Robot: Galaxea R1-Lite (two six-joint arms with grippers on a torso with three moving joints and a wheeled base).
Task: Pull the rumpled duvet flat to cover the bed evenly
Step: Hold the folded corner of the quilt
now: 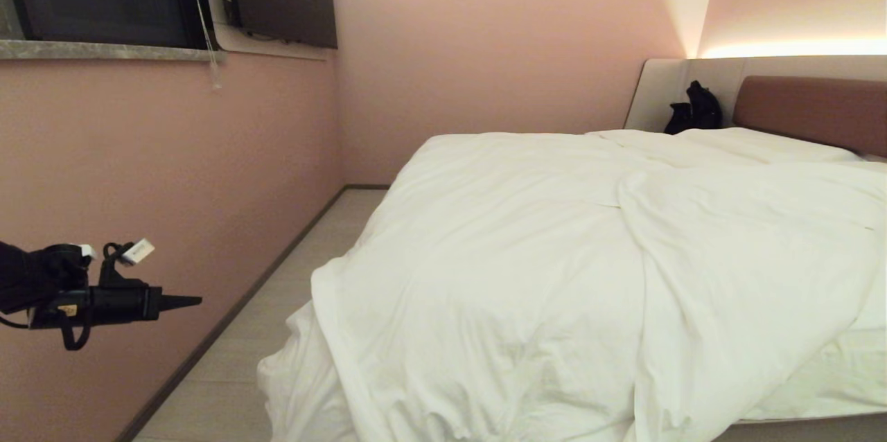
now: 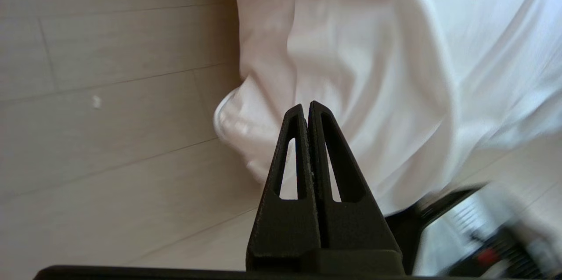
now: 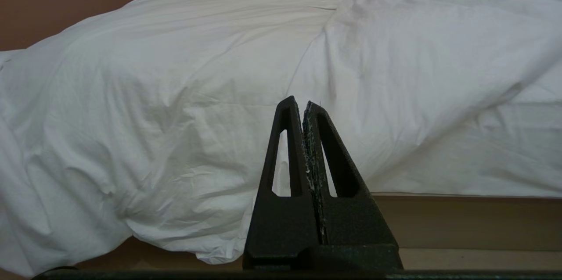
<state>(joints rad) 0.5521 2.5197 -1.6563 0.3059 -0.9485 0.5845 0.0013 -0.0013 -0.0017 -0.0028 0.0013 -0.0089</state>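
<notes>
1. Head view: the duvet (image 1: 554,276) lies rumpled across the bed (image 1: 811,421), bunched toward the near left corner, where it spills over the edge toward the floor (image 1: 229,373). A long fold runs from the middle down to the foot. At the far right stands the reddish-brown headboard (image 1: 811,109), with a dark bag (image 1: 693,109) beside it. The left gripper (image 1: 194,301) hangs in the air at the left, in front of the pink wall (image 1: 173,151) and well apart from the duvet — its fingers pressed together, holding nothing.

2. Left wrist view: the left gripper (image 2: 306,106) has its two black fingers closed tip to tip, empty. Beyond them hangs the duvet's (image 2: 373,73) drooping corner over pale floor planks (image 2: 109,139).

3. Right wrist view: the right gripper (image 3: 303,105) is likewise closed with nothing between its fingers. It faces the bed's side — the duvet (image 3: 197,95) sags low over the pale side panel (image 3: 474,218).
</notes>
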